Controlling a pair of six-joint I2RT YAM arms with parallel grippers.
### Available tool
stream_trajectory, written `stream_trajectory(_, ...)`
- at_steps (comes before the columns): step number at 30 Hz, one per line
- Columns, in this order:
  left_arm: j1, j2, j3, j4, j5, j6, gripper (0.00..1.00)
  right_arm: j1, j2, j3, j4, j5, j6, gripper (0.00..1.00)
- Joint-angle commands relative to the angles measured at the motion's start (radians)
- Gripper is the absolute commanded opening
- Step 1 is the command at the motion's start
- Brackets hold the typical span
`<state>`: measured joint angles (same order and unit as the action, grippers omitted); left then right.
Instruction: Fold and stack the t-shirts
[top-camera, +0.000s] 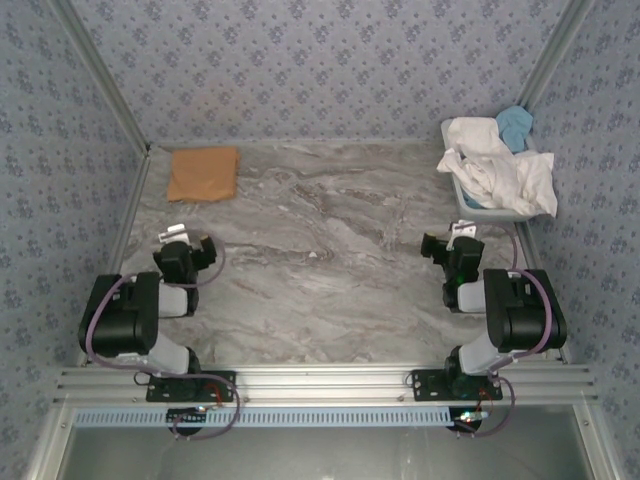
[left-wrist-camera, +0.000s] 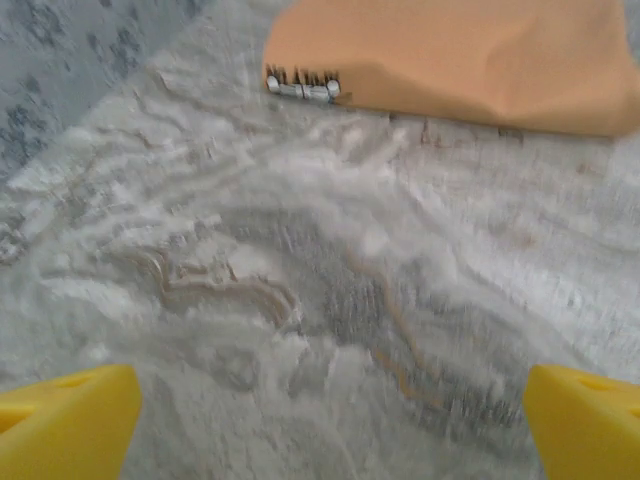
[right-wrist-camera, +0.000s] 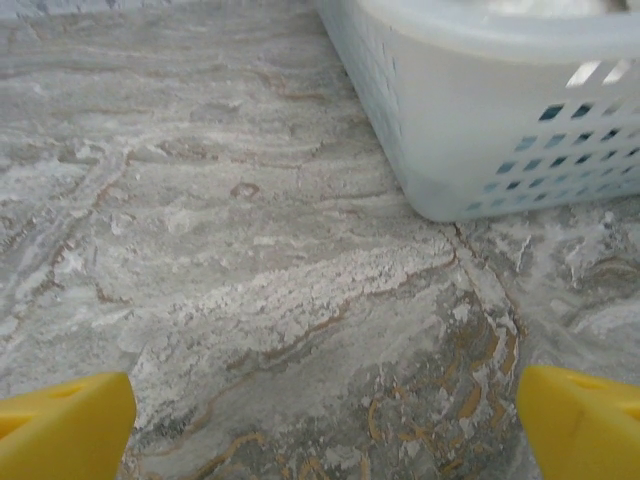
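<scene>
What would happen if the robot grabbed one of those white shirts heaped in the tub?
Probably floppy: the white shirts are crumpled and droop over the tub rim, so one would likely sag and trail. It may drag neighbours along, since they lie tangled together.

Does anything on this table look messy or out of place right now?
Yes. At the far right, crumpled white t-shirts overflow the white plastic tub, hanging over its rim, with a light blue t-shirt bunched behind them. The tan-orange t-shirt at far left lies neatly folded.
</scene>
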<state>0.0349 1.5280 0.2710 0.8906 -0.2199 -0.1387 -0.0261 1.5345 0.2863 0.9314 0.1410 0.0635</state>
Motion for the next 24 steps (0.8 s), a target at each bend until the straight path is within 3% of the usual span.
stream_trajectory(1,-0.021,0.021,0.09,0.052,0.017,0.057,0.98,-0.006,0.008,0.008,0.089,-0.012,-0.019,1.0)
stream_trajectory(3,-0.021,-0.006,0.116,-0.051,0.021,0.049,0.98,-0.007,0.006,0.037,0.033,-0.008,-0.019,1.0)
stream_trajectory(4,-0.021,0.011,0.102,0.009,0.021,0.053,0.98,-0.006,0.007,0.052,0.011,0.018,-0.025,1.0)
stream_trajectory(18,-0.034,0.004,0.111,-0.02,0.005,0.066,0.98,0.036,0.007,0.057,0.006,0.075,-0.05,1.0)
stream_trajectory(24,-0.038,0.005,0.116,-0.027,-0.001,0.072,0.98,0.035,0.013,0.073,-0.024,-0.003,-0.072,1.0)
